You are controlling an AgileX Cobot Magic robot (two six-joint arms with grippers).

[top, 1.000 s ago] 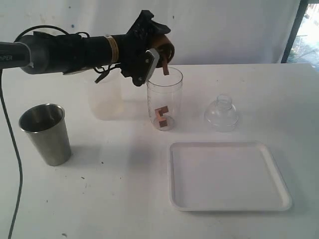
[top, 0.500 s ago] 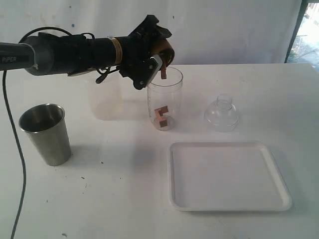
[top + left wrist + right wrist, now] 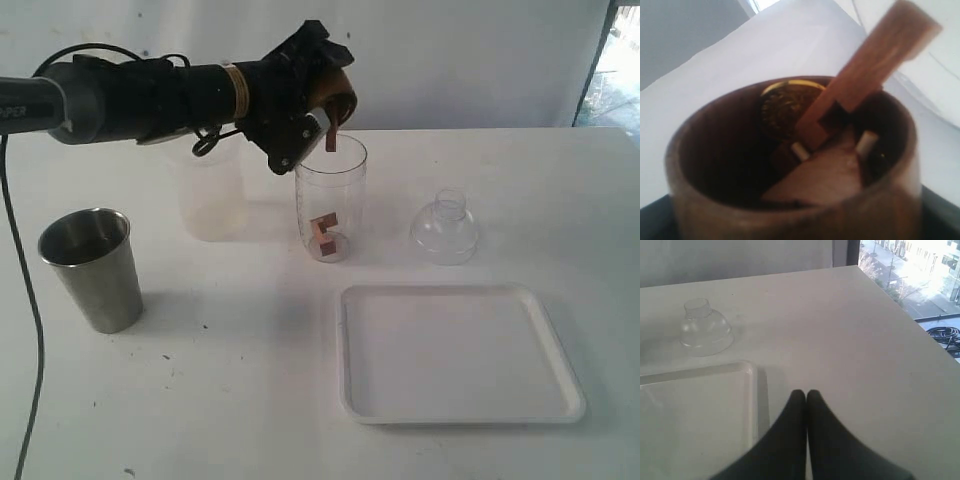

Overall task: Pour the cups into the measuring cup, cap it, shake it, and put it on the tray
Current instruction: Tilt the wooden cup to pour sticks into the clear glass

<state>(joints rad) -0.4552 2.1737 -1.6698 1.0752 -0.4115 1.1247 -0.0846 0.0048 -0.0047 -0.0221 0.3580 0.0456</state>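
Observation:
My left gripper (image 3: 312, 110) is shut on the small brown wooden cup (image 3: 332, 92), holding it tipped over the mouth of the clear measuring cup (image 3: 330, 205). A wooden stick (image 3: 330, 141) hangs out of the cup's rim into the measuring cup, where small brown pieces (image 3: 323, 236) lie at the bottom. In the left wrist view the wooden cup (image 3: 790, 210) fills the picture, with the stick (image 3: 865, 75), a gold disc (image 3: 787, 102) and other bits inside. The steel tumbler (image 3: 92, 268) stands front left and the frosted cup (image 3: 210, 190) behind it. The white tray (image 3: 455, 400) lies front right. My right gripper (image 3: 806, 396) is shut and holds nothing, hovering beside the tray (image 3: 753, 390).
A small clear dome lid (image 3: 444, 228) sits right of the measuring cup, behind the tray; the right wrist view also shows this lid (image 3: 705, 330). The table's far right edge (image 3: 920, 330) drops off toward a window. A black cable (image 3: 20, 300) hangs at the left.
The left arm has shifted slightly right and rolled the wooden cup further over the measuring cup. The frosted cup shows more clearly. The right gripper has not moved.

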